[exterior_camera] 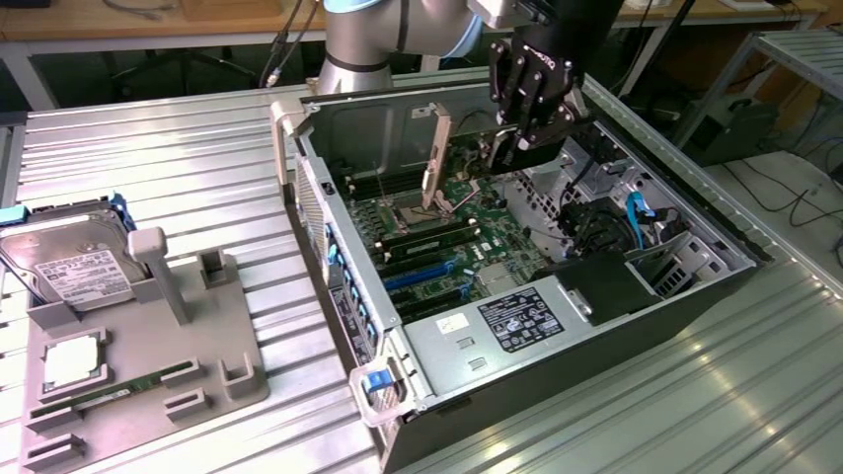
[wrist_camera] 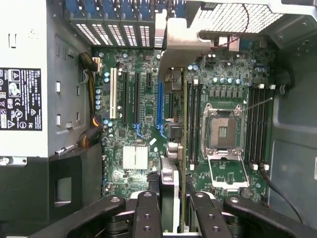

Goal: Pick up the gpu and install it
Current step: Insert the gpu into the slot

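Note:
The gpu (wrist_camera: 172, 163) is a thin card seen edge-on, with its silver bracket (wrist_camera: 184, 42) toward the case's rear wall. My gripper (wrist_camera: 173, 218) is shut on it, one black finger (wrist_camera: 147, 213) on each side. In the exterior view the gripper (exterior_camera: 508, 158) hangs inside the open computer case (exterior_camera: 718, 237), and the gpu (exterior_camera: 464, 173) is held upright over the motherboard (exterior_camera: 461, 247). The card hovers above the board near the blue expansion slot (wrist_camera: 159, 106), between that slot and the memory slots. I cannot tell whether its lower edge touches a slot.
The bare CPU socket (wrist_camera: 221, 131) lies beside the card. The power supply (exterior_camera: 507, 321) fills the case's near end, with cables (exterior_camera: 599, 222) at the exterior view's right. On a grey fixture tray (exterior_camera: 231, 326) to the left lie a hard drive (exterior_camera: 79, 267), a processor (exterior_camera: 73, 360) and a memory stick (exterior_camera: 113, 390).

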`<state>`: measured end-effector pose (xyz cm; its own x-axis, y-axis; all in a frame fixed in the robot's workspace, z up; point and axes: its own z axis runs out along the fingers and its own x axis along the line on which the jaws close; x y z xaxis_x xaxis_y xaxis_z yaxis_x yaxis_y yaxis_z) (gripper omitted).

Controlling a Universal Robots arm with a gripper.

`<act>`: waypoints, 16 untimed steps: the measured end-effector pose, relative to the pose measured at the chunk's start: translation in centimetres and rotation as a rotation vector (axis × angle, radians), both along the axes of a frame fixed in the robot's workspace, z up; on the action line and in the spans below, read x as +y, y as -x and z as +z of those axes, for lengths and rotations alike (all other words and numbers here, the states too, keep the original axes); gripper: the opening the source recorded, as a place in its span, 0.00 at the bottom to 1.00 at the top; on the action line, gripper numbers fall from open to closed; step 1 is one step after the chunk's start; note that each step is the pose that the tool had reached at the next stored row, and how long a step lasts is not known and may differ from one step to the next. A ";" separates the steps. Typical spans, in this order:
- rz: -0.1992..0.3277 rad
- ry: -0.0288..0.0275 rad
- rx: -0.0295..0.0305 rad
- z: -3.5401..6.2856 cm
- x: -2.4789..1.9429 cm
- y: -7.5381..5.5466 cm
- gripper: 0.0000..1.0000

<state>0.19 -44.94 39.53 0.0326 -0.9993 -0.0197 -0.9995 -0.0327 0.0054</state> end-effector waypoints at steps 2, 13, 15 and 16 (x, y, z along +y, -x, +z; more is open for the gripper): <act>0.000 -0.0002 0.0000 -0.01 0.00 0.0 0.28; 0.000 -0.0002 0.0000 -0.01 0.00 0.1 0.28; 0.000 -0.0001 0.0000 -0.01 0.00 0.2 0.28; 0.000 -0.0001 0.0001 -0.01 0.00 0.3 0.28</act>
